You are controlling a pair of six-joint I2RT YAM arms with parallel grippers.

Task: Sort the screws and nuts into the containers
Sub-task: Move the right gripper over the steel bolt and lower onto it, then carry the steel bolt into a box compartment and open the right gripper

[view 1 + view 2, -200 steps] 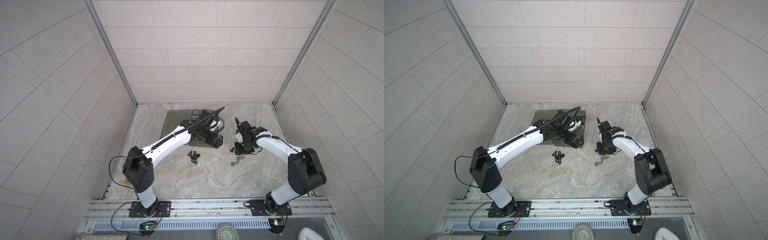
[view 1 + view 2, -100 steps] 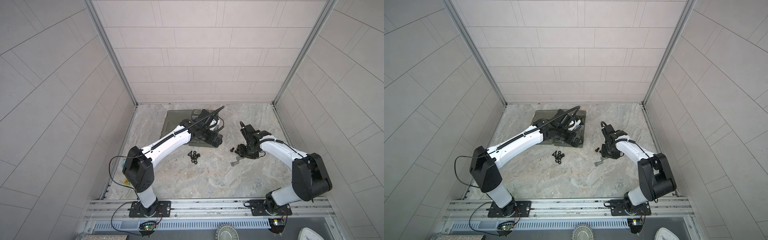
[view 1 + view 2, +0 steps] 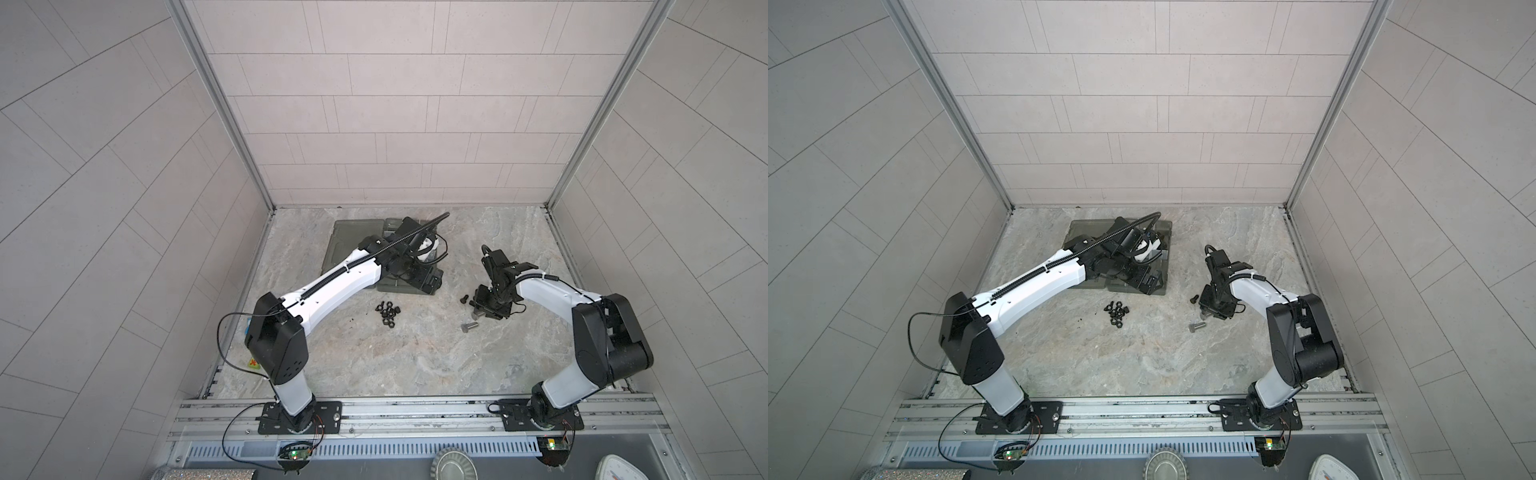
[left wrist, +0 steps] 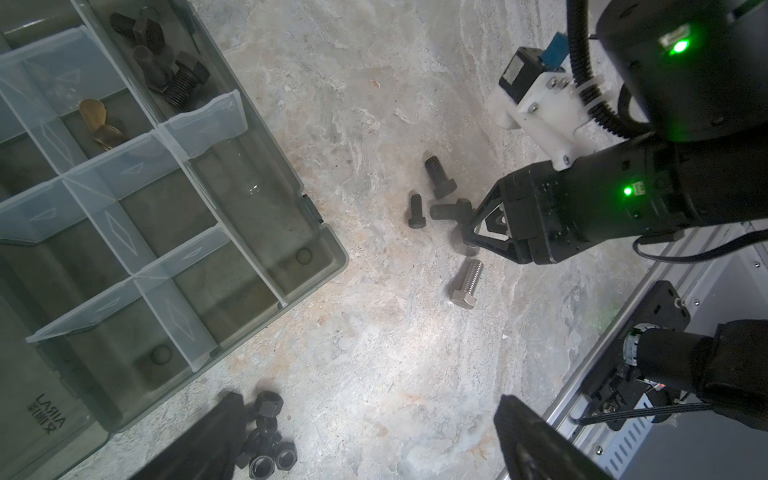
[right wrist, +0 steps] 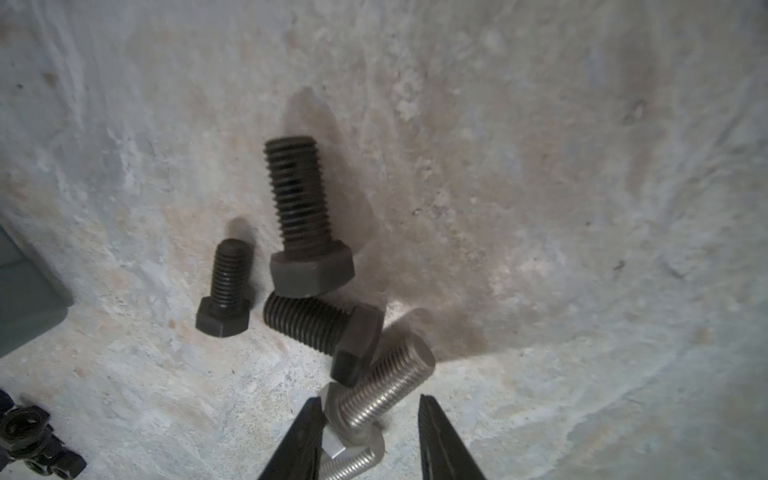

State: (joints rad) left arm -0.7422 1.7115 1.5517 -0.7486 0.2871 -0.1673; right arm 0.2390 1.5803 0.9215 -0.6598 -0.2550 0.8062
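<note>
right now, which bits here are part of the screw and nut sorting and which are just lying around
Part of the job: black screws, silver screws, black nuts, organizer box compartments.

Just lying about: brass-coloured bits in one compartment, box lid, fluted tin, white scale, glittery cylinder.

The view's edge cuts off one silver screw (image 5: 351,464)

Bare tabletop (image 4: 374,332) between nuts (image 4: 266,440) and screws (image 4: 439,180)
</note>
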